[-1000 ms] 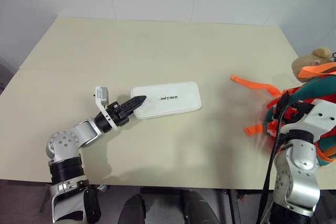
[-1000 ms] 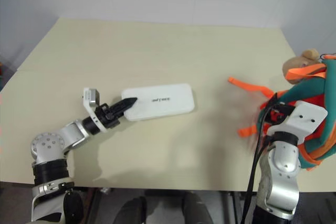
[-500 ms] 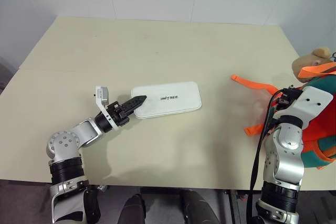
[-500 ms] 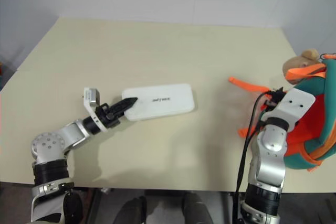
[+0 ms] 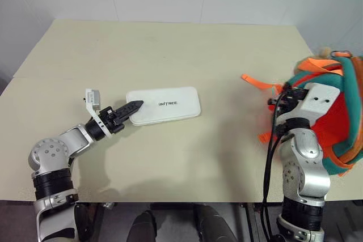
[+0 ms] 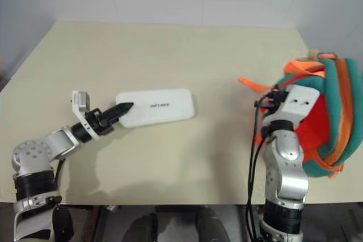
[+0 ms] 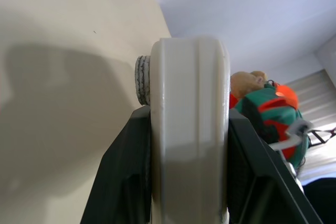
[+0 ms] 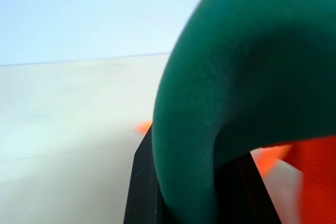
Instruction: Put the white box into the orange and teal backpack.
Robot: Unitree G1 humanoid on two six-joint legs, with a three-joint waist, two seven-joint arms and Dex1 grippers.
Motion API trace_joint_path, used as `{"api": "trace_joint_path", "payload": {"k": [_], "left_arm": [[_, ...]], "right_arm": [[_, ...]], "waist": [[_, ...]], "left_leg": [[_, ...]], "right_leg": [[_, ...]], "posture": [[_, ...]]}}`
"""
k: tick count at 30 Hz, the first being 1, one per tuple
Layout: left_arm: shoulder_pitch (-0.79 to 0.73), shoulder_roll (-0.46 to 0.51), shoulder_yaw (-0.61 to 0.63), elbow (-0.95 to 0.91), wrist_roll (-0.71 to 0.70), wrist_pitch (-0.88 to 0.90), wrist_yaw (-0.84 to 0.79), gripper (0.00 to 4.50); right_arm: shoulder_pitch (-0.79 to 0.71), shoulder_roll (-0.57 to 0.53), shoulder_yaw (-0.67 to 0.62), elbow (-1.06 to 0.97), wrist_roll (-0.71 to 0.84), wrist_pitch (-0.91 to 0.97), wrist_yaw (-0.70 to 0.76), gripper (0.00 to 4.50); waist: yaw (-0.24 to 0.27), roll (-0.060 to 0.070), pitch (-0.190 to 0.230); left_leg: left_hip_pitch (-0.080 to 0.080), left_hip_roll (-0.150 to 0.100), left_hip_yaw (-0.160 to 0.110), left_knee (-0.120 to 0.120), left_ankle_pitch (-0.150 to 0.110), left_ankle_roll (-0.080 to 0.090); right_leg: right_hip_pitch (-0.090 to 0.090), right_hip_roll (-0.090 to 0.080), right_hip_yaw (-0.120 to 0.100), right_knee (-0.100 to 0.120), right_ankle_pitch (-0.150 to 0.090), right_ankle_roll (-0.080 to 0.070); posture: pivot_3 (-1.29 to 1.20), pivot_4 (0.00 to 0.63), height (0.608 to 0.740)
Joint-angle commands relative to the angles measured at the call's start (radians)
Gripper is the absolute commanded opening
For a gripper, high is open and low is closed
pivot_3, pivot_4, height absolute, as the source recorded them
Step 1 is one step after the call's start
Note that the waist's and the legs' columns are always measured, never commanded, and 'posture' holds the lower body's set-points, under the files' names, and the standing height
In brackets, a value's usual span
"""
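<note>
A flat, glossy white rectangular box with rounded corners and small dark lettering (image 5: 163,105) is held just above the pale beige table (image 5: 170,49), left of the middle. The left gripper (image 5: 131,107), two black fingers on a white and silver arm, reaches in from the near left and is closed on the box's left short end; in the left wrist view the box's edge (image 7: 190,129) stands squeezed between the two black fingers (image 7: 123,182). At the right edge of the table sits the small soft orange backpack with teal edging (image 5: 334,111), bulging and tipped so its orange panel faces the middle of the table (an orange strap (image 5: 256,81) trails from it across the tabletop). The right gripper (image 5: 282,97) is at the backpack's left side, and in the right wrist view its black fingers (image 8: 142,182) are clamped on a fold of the teal edging (image 8: 220,103).
</note>
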Motion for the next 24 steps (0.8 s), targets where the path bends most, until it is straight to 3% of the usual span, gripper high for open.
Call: {"api": "trace_joint_path", "payload": {"k": [1, 6, 12, 19, 24], "left_arm": [[-0.042, 0.048, 0.003, 0.028, 0.015, -0.037, -0.063, 1.33], [-0.079, 0.090, -0.015, 0.077, 0.051, -0.059, -0.106, 1.32], [-0.110, 0.123, -0.036, 0.125, 0.090, -0.077, -0.154, 1.32], [-0.146, 0.158, -0.051, 0.175, 0.135, -0.095, -0.205, 1.32], [-0.165, 0.195, -0.060, 0.203, 0.163, -0.095, -0.245, 1.32]], "right_arm": [[0.026, -0.020, 0.070, -0.143, 0.106, 0.049, 0.104, 0.00], [0.036, -0.068, 0.108, -0.266, 0.301, 0.143, 0.238, 0.00], [0.000, -0.163, 0.067, -0.346, 0.570, 0.250, 0.301, 0.00], [-0.036, -0.395, 0.014, -0.392, 0.967, 0.313, 0.407, 0.00], [-0.058, -0.536, -0.008, -0.395, 1.161, 0.299, 0.486, 0.00]], "waist": [[0.001, 0.000, 0.000], [0.003, 0.000, 0.000], [0.001, 0.000, 0.000], [0.004, 0.000, 0.000], [0.004, 0.000, 0.001]], "left_leg": [[0.000, 0.000, 0.000, 0.000, 0.000, 0.000], [-0.001, 0.000, 0.000, 0.000, 0.000, 0.000], [-0.001, 0.000, 0.000, -0.001, 0.000, 0.000], [-0.002, 0.001, 0.000, -0.002, -0.001, 0.000], [-0.004, 0.001, -0.001, -0.002, -0.001, 0.001]], "right_leg": [[0.000, 0.000, 0.000, 0.000, 0.000, 0.000], [0.000, 0.000, 0.000, -0.001, 0.000, 0.000], [-0.001, 0.000, -0.001, -0.001, -0.001, -0.001], [-0.001, 0.000, -0.001, -0.003, -0.001, -0.001], [-0.001, -0.001, -0.002, -0.006, -0.001, -0.001]], "posture": [[0.00, 0.150, 0.740], [0.00, 0.150, 0.740], [0.00, 0.150, 0.740], [0.00, 0.150, 0.740], [0.00, 0.150, 0.740]]}}
